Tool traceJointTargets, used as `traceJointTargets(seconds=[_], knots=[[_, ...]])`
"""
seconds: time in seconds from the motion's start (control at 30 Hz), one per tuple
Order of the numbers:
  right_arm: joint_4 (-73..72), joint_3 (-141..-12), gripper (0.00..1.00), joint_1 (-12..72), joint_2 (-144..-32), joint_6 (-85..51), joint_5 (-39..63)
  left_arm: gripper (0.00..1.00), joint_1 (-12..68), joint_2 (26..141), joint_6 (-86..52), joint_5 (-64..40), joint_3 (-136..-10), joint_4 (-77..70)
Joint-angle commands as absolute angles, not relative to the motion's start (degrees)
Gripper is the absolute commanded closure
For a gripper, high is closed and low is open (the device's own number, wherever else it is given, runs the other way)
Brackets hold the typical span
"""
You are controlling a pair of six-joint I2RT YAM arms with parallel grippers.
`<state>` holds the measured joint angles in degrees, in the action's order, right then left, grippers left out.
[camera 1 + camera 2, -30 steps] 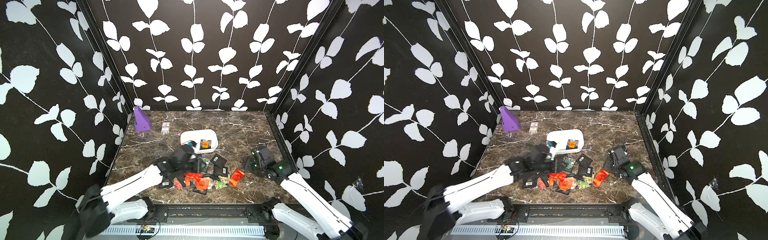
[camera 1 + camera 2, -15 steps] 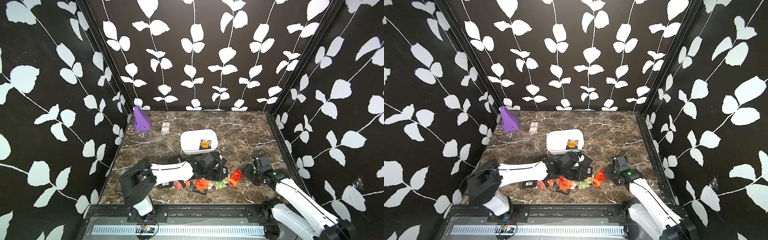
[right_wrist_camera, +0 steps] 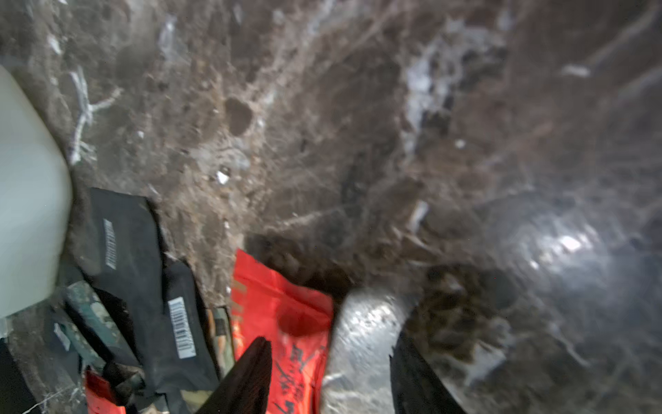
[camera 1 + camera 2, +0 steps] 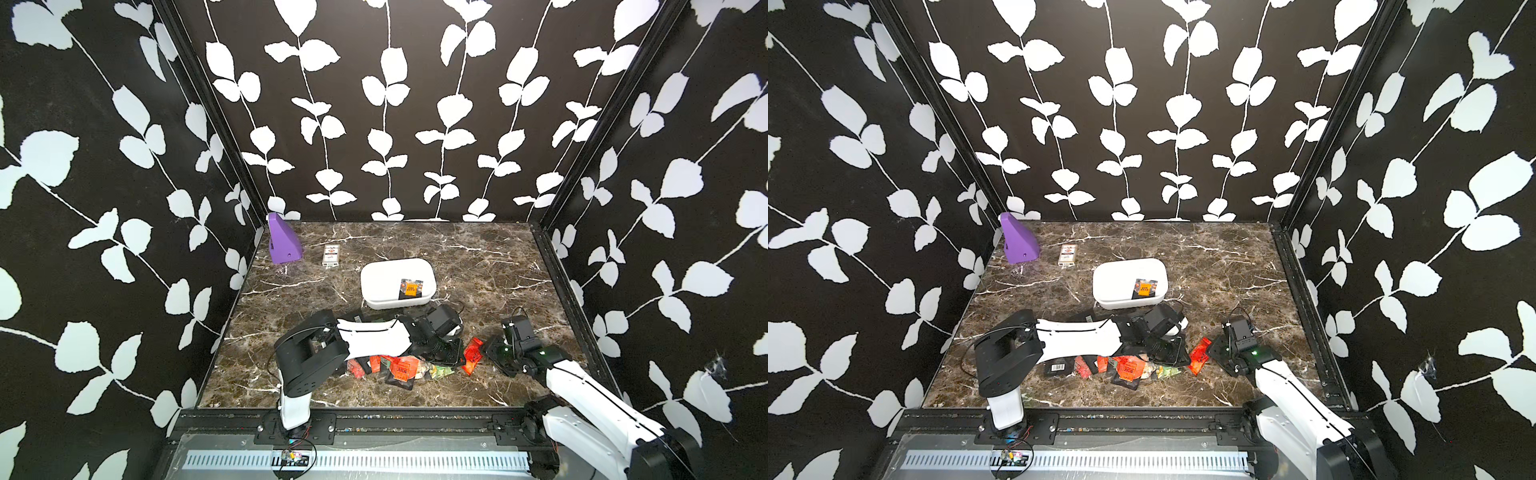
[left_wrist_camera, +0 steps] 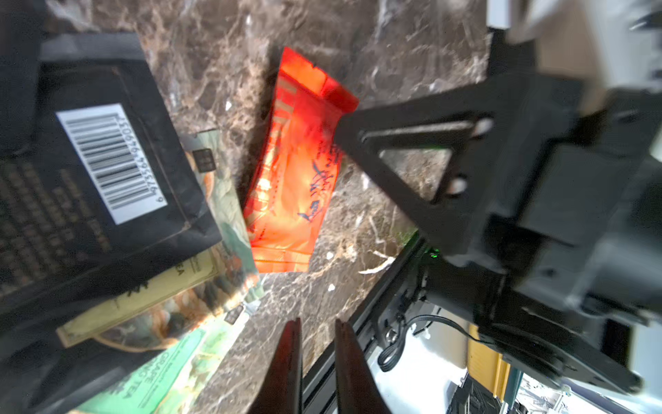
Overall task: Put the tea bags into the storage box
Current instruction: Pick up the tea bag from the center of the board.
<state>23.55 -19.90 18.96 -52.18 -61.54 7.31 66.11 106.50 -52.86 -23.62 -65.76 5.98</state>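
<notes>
The white storage box (image 4: 382, 278) (image 4: 1117, 282) stands mid-table with one orange-labelled tea bag (image 4: 410, 288) inside. In front of it several tea bags (image 4: 401, 370) lie in a loose pile, partly hidden under my left arm. My left gripper (image 4: 451, 353) (image 5: 318, 320) hangs low over the pile's right end, its jaws a narrow gap apart with nothing between them. A black barcode tea bag (image 5: 107, 161) lies beside it. A red tea bag (image 4: 473, 355) (image 5: 293, 179) (image 3: 283, 315) lies at the pile's right edge. My right gripper (image 4: 488, 353) (image 3: 329, 358) is open, with its fingers astride that bag's edge.
A purple wedge block (image 4: 282, 241) and a small white packet (image 4: 331, 254) sit at the back left. Patterned walls close in three sides. A black rail (image 4: 395, 415) runs along the front edge. The two grippers are close together by the red tea bag.
My left arm swung from the storage box down and right onto the pile, and its jaws narrowed. My right gripper dropped to the red tea bag and closed a little.
</notes>
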Motion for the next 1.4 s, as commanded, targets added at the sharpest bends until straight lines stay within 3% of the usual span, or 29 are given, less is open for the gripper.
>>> traceJointTargets(seconds=[0.0,0.7,1.3,1.37], knots=[[21.1,-19.3,0.46,18.6,-53.2,-61.2,6.5,0.85,66.4,108.0,-51.6,-25.6,-67.3,8.3],[16.5,-17.9,0.60,18.6,-58.6,-59.2,7.3,0.85,66.4,113.2,-51.9,-25.7,-69.3,8.2],[17.4,-17.9,1.00,18.6,-58.9,-57.4,5.9,0.85,66.4,112.8,-51.8,-25.1,-69.3,9.1],[17.5,-18.2,1.00,18.6,-58.8,-57.3,6.0,0.85,66.4,112.2,-51.2,-24.7,-69.7,9.6]])
